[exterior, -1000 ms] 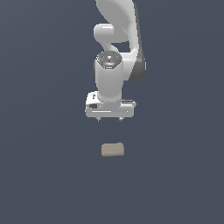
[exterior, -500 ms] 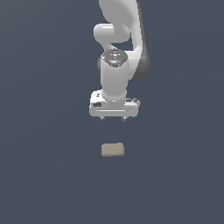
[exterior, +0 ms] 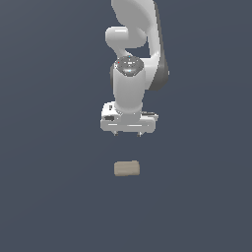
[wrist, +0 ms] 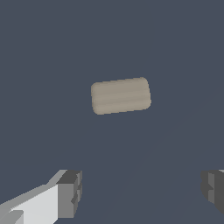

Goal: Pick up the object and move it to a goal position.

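Note:
The object is a small tan rounded block lying flat on the dark grey floor, alone and untouched. My white gripper hangs above it, pointing down, with a clear gap between its short fingertips and the block. The fingers stand wide apart with nothing between them. In the wrist view the object lies ahead of the gripper, whose two grey fingertips show at either side, spread wider than the block's length.
Only the plain dark grey floor surrounds the block. The white arm rises behind the gripper toward the top of the exterior view.
The gripper has shifted slightly toward the exterior view's right, still above the block. The block has not moved.

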You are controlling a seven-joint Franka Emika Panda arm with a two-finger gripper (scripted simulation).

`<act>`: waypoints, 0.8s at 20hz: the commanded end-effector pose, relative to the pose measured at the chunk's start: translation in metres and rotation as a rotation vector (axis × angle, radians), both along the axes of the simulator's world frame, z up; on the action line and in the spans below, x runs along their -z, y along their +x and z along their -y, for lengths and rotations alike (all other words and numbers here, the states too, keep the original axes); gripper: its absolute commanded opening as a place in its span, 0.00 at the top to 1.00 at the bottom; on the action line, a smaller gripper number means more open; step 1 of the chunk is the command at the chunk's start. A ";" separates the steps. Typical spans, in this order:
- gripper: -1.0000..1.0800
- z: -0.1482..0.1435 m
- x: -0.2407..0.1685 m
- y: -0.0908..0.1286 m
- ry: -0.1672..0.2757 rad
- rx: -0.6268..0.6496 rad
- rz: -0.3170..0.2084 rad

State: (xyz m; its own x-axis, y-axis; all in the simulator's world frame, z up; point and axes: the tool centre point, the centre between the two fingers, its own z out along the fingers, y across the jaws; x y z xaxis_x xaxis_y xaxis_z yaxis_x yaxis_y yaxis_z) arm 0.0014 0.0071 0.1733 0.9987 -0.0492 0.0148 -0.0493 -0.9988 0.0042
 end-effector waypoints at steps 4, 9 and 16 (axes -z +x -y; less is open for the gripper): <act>0.04 0.000 0.005 0.004 0.004 0.067 -0.002; 0.04 0.001 0.011 0.011 0.010 0.164 -0.004; 0.04 0.002 0.024 0.022 0.018 0.353 -0.009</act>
State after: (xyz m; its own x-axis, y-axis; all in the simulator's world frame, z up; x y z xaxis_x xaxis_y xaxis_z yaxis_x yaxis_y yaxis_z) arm 0.0211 0.0055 0.1521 0.9363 -0.3511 0.0036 -0.3510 -0.9363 -0.0098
